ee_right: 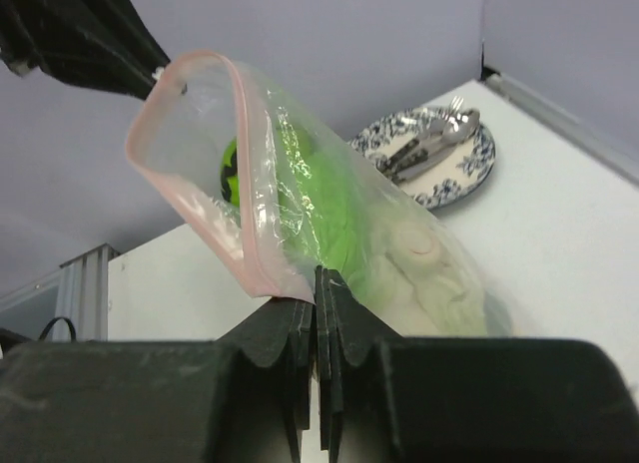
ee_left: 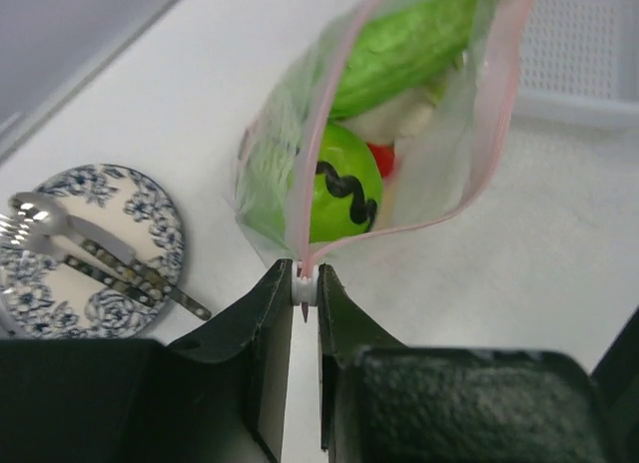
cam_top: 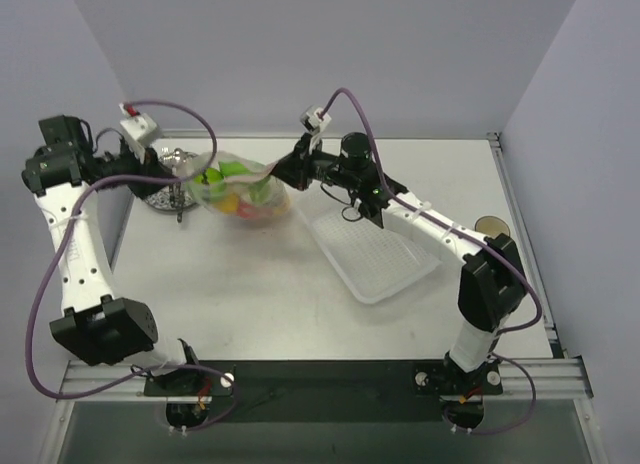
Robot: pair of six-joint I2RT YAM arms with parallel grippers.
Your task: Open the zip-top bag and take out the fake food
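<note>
The zip-top bag (cam_top: 262, 174) hangs open over the desk (cam_top: 230, 284), fake food (ee_left: 344, 189) inside.
The left claw (ee_left: 305, 283) and right claw (ee_right: 319, 288) are each clamped on its pink rim, at opposite ends; tipping the pieces out looks next.

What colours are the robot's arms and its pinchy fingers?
The left arm and the right arm both have white tube-shaped links and chunky black joints. Each one trails a looping purple cable. The left gripper and the right gripper have flat, matte black fingers that narrow to wedge tips. A tiny green light glows on the right arm.
</note>
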